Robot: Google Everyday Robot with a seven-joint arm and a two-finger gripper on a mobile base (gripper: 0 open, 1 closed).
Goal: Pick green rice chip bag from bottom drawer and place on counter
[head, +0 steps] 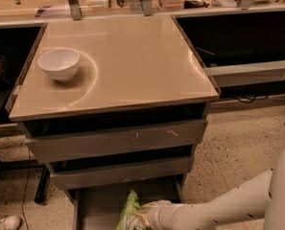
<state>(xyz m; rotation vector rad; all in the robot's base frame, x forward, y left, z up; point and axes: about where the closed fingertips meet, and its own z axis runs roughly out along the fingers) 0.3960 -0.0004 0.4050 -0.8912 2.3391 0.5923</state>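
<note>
The green rice chip bag (pixel 129 212) is a crinkled light-green foil bag, upright above the open bottom drawer (pixel 96 207) at the lower edge of the camera view. My gripper (pixel 141 215) comes in from the right on a white arm and is shut on the bag's right side. The bag has risen a little above the drawer floor. The counter (pixel 132 61) is the glossy beige tabletop above the three drawers.
A white bowl (pixel 59 63) stands on the counter's left side. Two scuffed grey drawer fronts (pixel 118 140) overhang the bottom drawer. Cluttered shelves run along the back. A shoe (pixel 5 223) and speckled floor lie at lower left.
</note>
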